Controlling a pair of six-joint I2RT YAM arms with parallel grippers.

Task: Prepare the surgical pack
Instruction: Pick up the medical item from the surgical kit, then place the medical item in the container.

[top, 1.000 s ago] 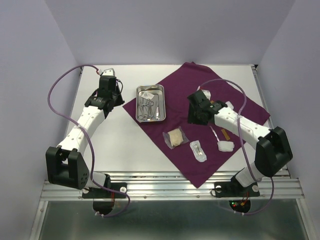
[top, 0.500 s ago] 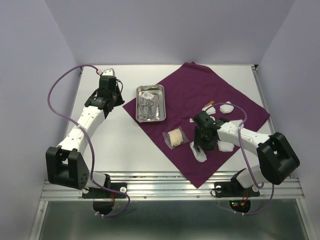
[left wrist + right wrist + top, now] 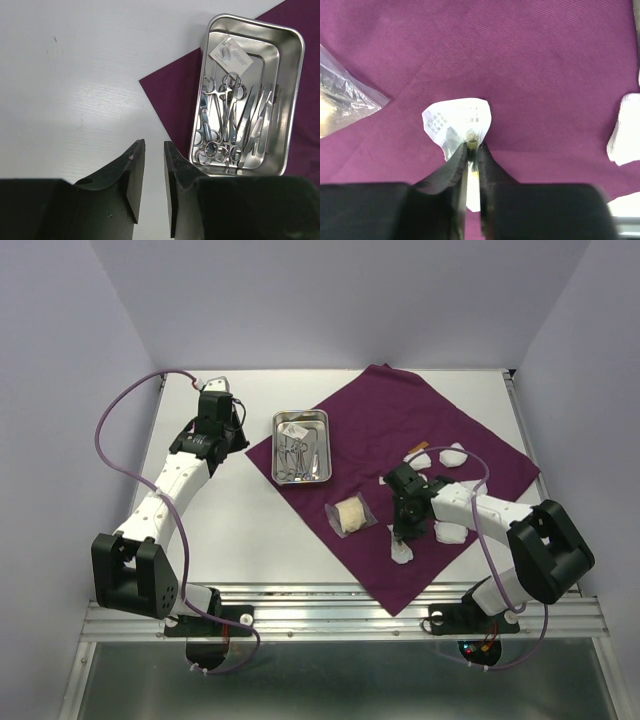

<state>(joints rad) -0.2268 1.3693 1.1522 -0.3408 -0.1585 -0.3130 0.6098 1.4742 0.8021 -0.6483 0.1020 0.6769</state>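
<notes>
A flat white rectangular worktop [image 3: 250, 540] is enclosed on three sides by plain pale lilac walls: a back wall [image 3: 330, 300], a left wall [image 3: 60, 440] and a right wall [image 3: 600, 390]. Its near edge is bordered by a ribbed silver aluminium rail [image 3: 330, 612], below which a dark grey-green surface [image 3: 330, 680] is seen. Soft, even light is cast throughout, and only faint shadows are thrown.

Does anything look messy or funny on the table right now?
Yes. The purple cloth lies cornerwise, its near corner hanging over the front edge of the table. The steel tray sits only partly on it, at its left corner. The right claw pinches a small white packet, which looks crumpled.
</notes>
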